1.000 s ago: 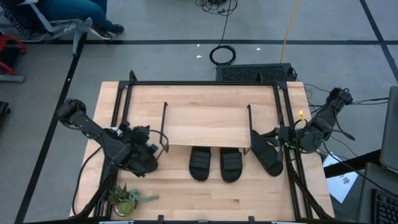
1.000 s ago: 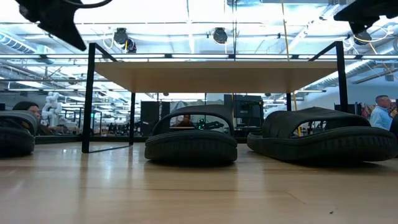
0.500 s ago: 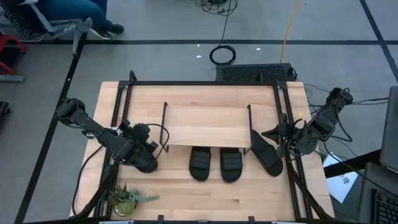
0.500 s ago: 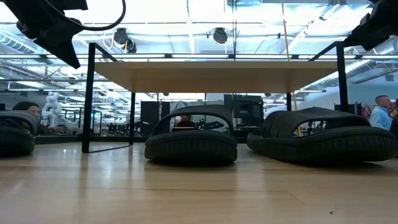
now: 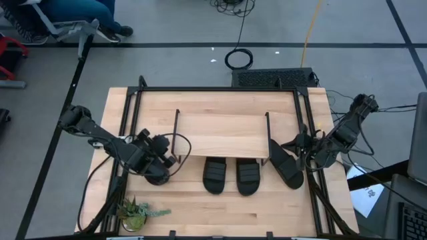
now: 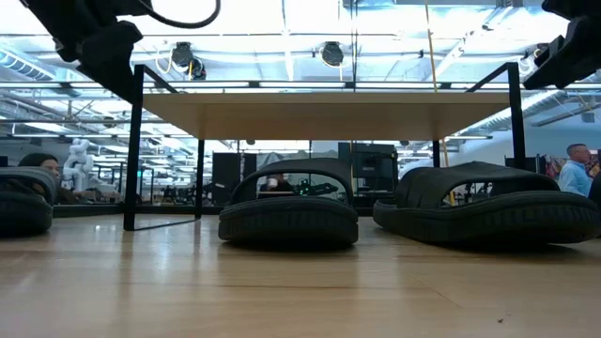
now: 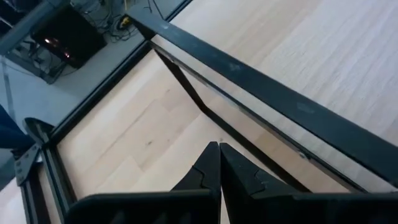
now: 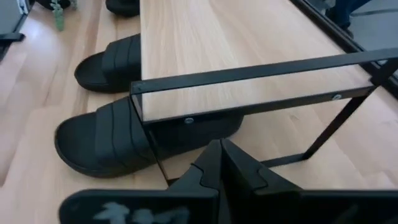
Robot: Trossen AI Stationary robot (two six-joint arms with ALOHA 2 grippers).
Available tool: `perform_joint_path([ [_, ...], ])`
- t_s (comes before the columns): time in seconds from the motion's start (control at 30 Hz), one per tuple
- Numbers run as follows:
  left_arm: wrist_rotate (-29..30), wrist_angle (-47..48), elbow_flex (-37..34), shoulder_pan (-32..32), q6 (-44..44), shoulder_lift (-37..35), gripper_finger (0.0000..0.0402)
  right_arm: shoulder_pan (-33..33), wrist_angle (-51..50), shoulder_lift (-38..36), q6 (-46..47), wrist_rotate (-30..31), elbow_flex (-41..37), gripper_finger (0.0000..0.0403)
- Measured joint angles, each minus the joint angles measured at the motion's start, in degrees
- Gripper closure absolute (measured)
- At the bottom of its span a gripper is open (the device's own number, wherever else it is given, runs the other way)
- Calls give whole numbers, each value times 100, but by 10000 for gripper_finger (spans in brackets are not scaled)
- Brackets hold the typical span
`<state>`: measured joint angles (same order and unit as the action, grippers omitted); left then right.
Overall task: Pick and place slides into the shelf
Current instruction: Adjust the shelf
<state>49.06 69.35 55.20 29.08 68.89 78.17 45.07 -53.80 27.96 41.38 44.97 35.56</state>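
Two black slides (image 5: pixel 214 175) (image 5: pixel 248 177) lie side by side on their soles, heels under the near edge of the shelf (image 5: pixel 220 133). A third slide (image 5: pixel 287 165) lies slanted by the shelf's right legs. A fourth slide (image 6: pixel 23 199) lies left of the shelf, mostly hidden under my left arm in the high view. My left gripper (image 7: pixel 219 147) hovers shut above the table, pointing at the shelf's left wire frame (image 7: pixel 261 93). My right gripper (image 8: pixel 219 144) hovers shut above the third slide (image 8: pixel 106 146), pointing at the shelf's right end.
A small potted plant (image 5: pixel 137 213) stands at the table's near left corner. Black frame rails (image 5: pixel 127 127) run along the table's left, right and far edges. A seated person (image 5: pixel 87 13) is beyond the far left corner. Bare wood lies near the front edge.
My left gripper has moved toward the table's right, nearer the shelf's left legs, sinking a little and turning its wrist. My right gripper has sunk slightly and tipped further down while rolling. Both stay shut. The slides and the shelf have not moved.
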Motion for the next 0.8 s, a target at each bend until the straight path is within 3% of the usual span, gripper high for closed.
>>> perform_joint_path([
  [0.33, -273, -993, 0, -213, -1053, 2, 401, -26, 1347, 67, -404, 156, -467, 403],
  [0.63, -395, -1489, 0, -282, -1457, 4, 401, -348, 2558, 260, -1036, 139, -958, 403],
  [0.8, -475, -1713, 0, -282, -1548, 28, 401, -477, 2699, 289, -1110, 125, -1033, 403],
])
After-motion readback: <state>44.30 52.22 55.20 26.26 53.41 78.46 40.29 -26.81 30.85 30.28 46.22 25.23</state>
